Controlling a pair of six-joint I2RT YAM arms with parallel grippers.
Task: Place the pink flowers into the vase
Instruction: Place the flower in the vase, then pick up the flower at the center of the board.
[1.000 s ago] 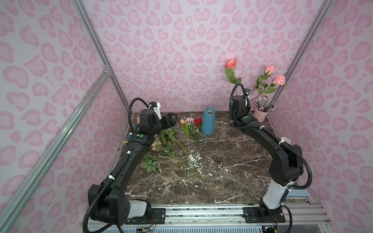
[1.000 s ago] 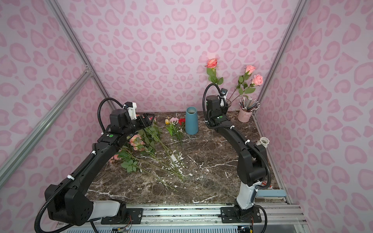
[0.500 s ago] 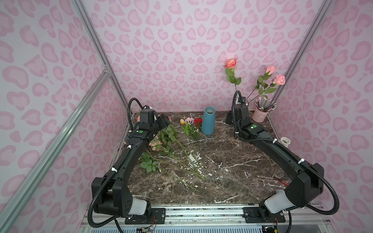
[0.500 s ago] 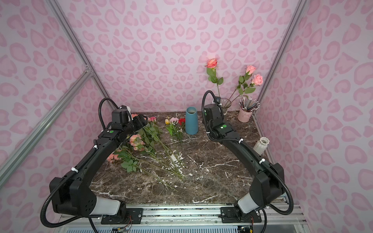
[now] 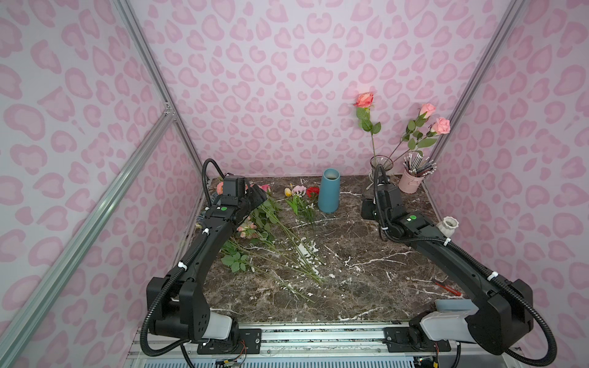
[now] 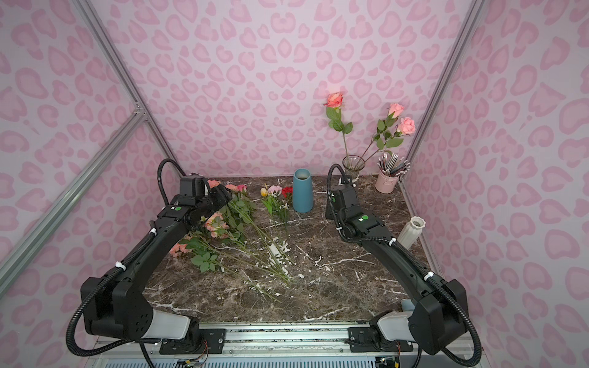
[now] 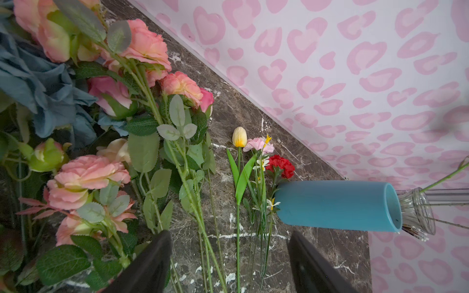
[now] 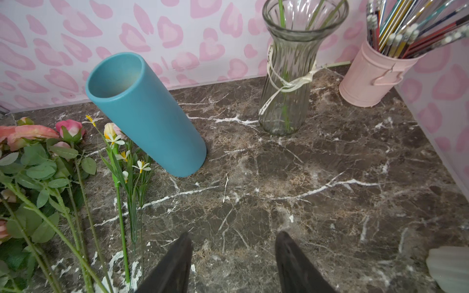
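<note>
Three pink roses (image 5: 441, 125) (image 6: 334, 99) stand on long stems in the clear glass vase (image 5: 381, 165) (image 6: 353, 164) (image 8: 291, 76) at the back right. More pink flowers (image 5: 247, 227) (image 6: 216, 223) (image 7: 88, 175) (image 8: 25, 134) lie in a heap on the left of the marble table. My left gripper (image 5: 258, 196) (image 6: 223, 194) (image 7: 229, 233) hangs open well above their green stems, gripping nothing. My right gripper (image 5: 367, 210) (image 6: 331, 207) (image 8: 234, 234) is open over bare marble, in front of the glass vase and apart from it.
A blue cylinder vase (image 5: 330, 191) (image 8: 147, 114) stands empty at the back centre, with a red carnation (image 5: 313, 191) and a yellow tulip (image 7: 239, 137) beside it. Blue hydrangea (image 7: 38, 83) lies under the pink heap. A pink pencil cup (image 5: 411, 184) and a small white vase (image 5: 447, 224) stand at the right wall.
My right gripper has drawn back and down from the glass vase and opened wider. My left gripper has dropped lower over the flower heap and narrowed slightly.
</note>
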